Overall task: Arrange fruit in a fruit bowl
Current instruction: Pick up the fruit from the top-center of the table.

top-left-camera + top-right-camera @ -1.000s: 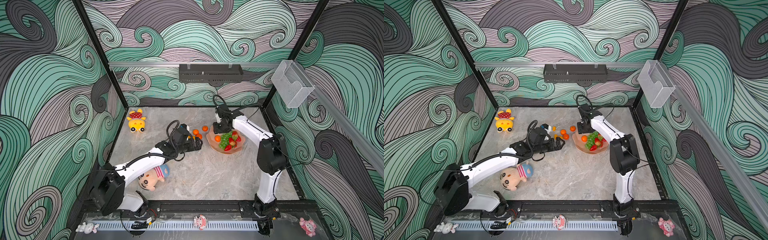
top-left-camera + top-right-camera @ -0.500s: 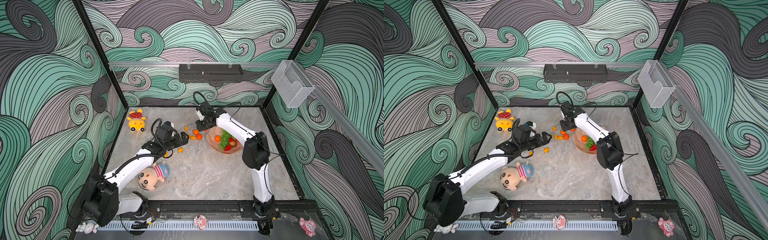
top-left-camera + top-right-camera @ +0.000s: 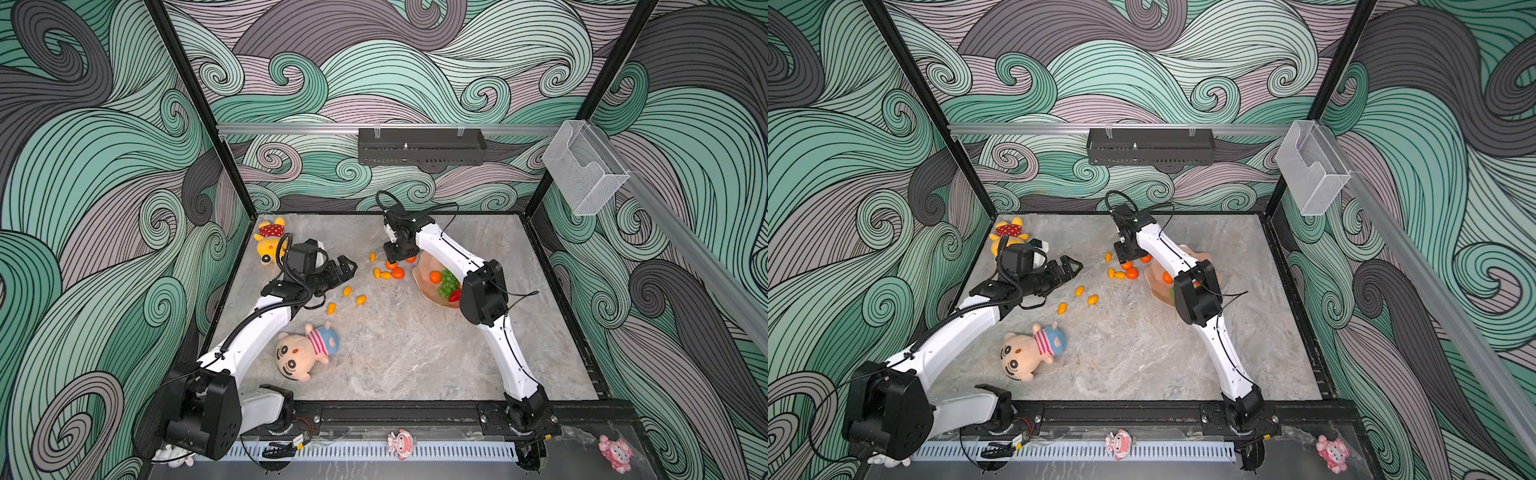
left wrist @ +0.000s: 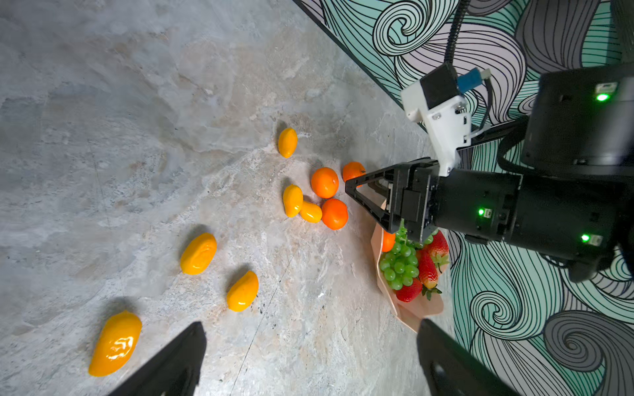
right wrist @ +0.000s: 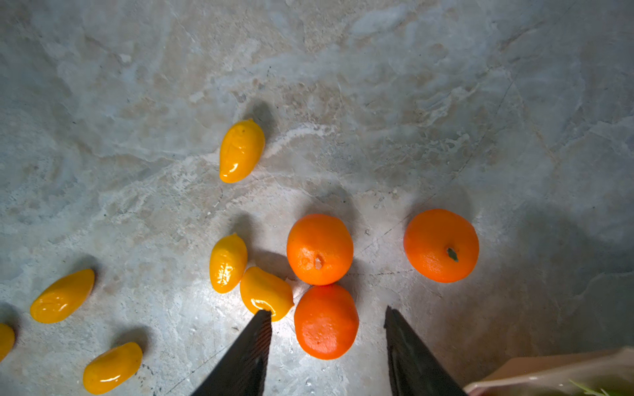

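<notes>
Partway done. The fruit bowl (image 4: 420, 310) holds the grape bunch (image 4: 399, 267), strawberries (image 4: 427, 265) and one tangerine (image 4: 387, 240), and it sits close beside the right gripper (image 5: 327, 312). That gripper is spread and empty, with a loose tangerine (image 5: 326, 322) lined up between its fingers, and I see no contact. Two more tangerines (image 5: 319, 249) lie just ahead of it. Six kumquats are out on the marble table (image 5: 377, 85) — three (image 5: 228, 263) right by the right gripper, three (image 4: 242, 291) just in front of the left gripper (image 4: 310, 324), which is wide apart and holding nothing. Left, by my count: three tangerines and six kumquats.
</notes>
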Motion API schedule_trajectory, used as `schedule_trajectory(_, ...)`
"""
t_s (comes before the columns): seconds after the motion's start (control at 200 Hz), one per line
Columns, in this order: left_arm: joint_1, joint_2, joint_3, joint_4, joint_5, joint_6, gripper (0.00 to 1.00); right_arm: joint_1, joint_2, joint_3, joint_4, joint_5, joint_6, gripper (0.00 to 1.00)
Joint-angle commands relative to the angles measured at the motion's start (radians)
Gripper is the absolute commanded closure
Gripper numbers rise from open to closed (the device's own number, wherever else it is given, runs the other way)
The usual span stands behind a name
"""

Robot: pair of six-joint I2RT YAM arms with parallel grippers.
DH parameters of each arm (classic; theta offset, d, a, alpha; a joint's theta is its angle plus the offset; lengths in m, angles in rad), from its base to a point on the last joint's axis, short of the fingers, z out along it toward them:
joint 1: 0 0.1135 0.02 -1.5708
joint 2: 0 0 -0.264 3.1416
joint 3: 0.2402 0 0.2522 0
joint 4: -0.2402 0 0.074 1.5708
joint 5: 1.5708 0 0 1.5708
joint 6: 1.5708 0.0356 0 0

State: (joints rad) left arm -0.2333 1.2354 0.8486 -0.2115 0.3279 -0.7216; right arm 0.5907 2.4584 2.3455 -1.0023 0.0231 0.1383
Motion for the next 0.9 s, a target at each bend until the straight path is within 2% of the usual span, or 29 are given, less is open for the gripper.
schedule_trajectory(0.0, 0.037, 0.013, 0.05, -0.034, 0.083, 0.017, 0.01, 0.0, 0.04, 0.055, -0.056, -0.03, 0.009, 0.43)
schedule_trajectory(0.45, 0.152, 0.019, 0.055, -0.079, 0.209, 0.034, 0.01, 0.002, 0.135, 0.158, -0.116, -0.065, 0.001, 0.36)
schedule_trajectory(0.896, 0.18, 0.014, 0.05, -0.095, 0.234, 0.042, 0.02, -0.002, 0.202, 0.223, -0.142, -0.056, 0.004, 0.38)
